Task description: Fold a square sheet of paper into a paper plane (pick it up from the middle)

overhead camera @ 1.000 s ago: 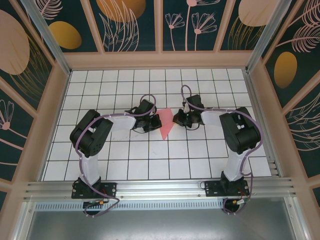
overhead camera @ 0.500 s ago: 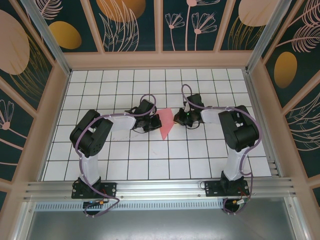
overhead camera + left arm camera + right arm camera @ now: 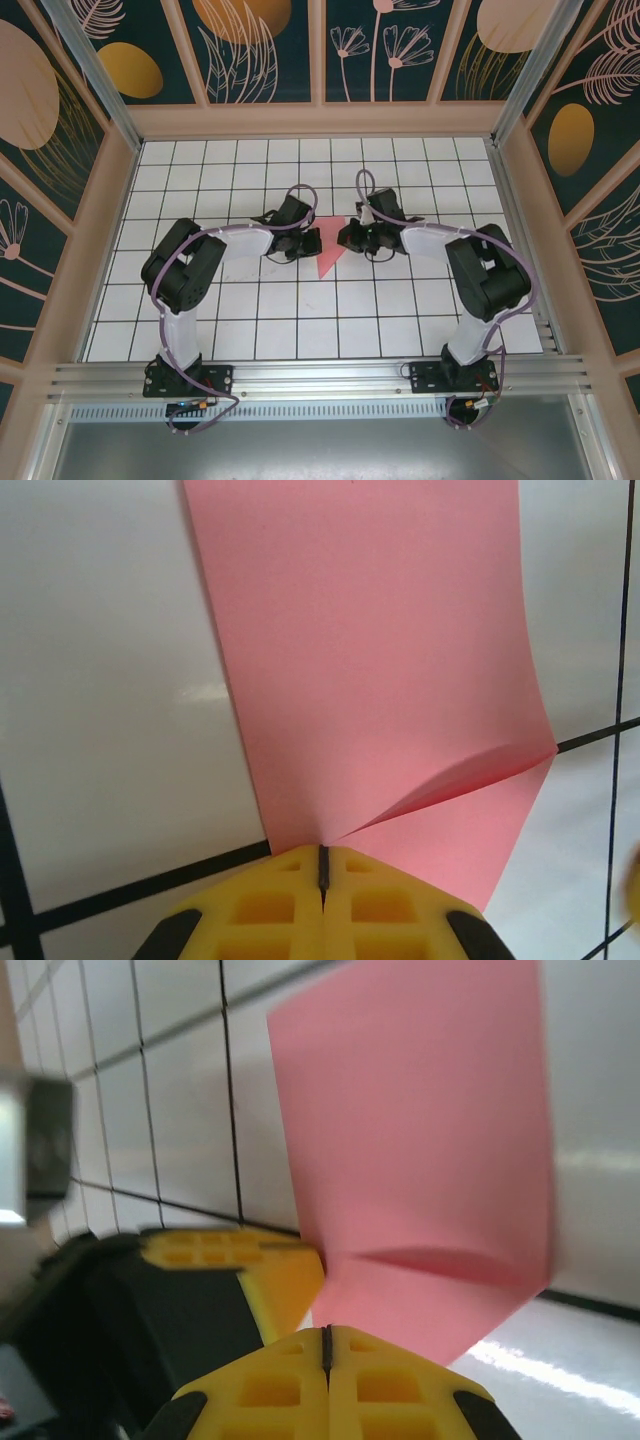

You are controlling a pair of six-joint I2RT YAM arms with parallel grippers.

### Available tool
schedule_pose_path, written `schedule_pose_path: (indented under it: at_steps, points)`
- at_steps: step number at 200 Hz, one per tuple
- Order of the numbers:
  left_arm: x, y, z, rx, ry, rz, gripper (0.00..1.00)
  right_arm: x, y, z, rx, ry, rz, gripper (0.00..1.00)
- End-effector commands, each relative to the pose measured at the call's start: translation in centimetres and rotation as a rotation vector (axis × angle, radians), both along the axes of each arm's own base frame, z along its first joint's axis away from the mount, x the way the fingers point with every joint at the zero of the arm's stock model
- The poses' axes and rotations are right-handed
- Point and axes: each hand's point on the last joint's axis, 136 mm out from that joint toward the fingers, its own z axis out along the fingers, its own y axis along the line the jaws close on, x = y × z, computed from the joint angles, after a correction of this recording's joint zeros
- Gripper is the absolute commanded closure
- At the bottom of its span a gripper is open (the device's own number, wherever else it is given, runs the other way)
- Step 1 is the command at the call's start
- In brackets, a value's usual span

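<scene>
**Mid-table: left gripper clamped on the pink sheet**

Near the middle of the white gridded table (image 3: pixel 300 320), between the two arms, we see the salmon-pink paper sheet (image 3: pixel 324 250), thin and unmarked. From above it reads as a wedge, broad at the far side and narrowing to a point toward the arm bases.

We find the left gripper (image 3: pixel 303 240) against the sheet's left side and the right gripper (image 3: pixel 347 237) above its right side, the two facing each other with the paper between them.

On the left wrist camera, the left gripper (image 3: pixel 322 865) has its yellow fingers pressed together with no gap, pinching the near edge of the sheet (image 3: pixel 370 660). A soft buckle runs from that pinch out to the paper's right edge, where a corner juts over a black grid line.

On the right wrist camera, the right gripper (image 3: pixel 326 1345) is likewise shut, but empty and above the sheet (image 3: pixel 420 1140), which rises away from the fingertips with a shallow dent just above them. A yellow finger of the left gripper (image 3: pixel 285 1285) meets the paper close beside it.

We cannot tell whether the sheet's point touches the table.
</scene>
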Motion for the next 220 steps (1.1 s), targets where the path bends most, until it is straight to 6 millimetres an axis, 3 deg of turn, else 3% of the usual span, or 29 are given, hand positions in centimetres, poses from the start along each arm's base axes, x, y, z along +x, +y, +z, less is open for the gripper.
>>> schedule_pose_path:
  at_steps: [1,37,72,103,120,150,220]
  points:
    - [0.3,1.0,-1.5,0.091,-0.010,-0.051,1.00,-1.1,1.0,-1.7,0.010,0.039,0.028,0.99]
    - [0.6,0.5,-0.2,0.054,-0.027,-0.046,1.00,-1.4,1.0,-3.5,-0.011,0.086,0.011,0.99]
    - [1.4,-0.6,3.7,-0.060,-0.065,0.018,0.88,-1.8,0.6,-4.8,-0.027,0.118,-0.009,1.00]
    - [0.7,-0.9,6.3,-0.187,-0.065,0.085,0.86,-1.7,0.6,-4.7,-0.017,0.122,-0.029,1.00]
    - [-0.5,-0.7,6.4,-0.248,-0.033,0.121,0.89,-1.7,0.7,-4.6,-0.011,0.124,-0.038,1.00]
    - [-3.1,-0.7,4.5,-0.337,0.060,0.134,0.97,-1.6,0.7,-4.6,0.000,0.133,-0.057,1.00]
    - [-5.2,-1.3,2.3,-0.321,0.129,0.104,1.00,-1.5,1.0,-4.4,0.015,0.141,-0.068,1.00]
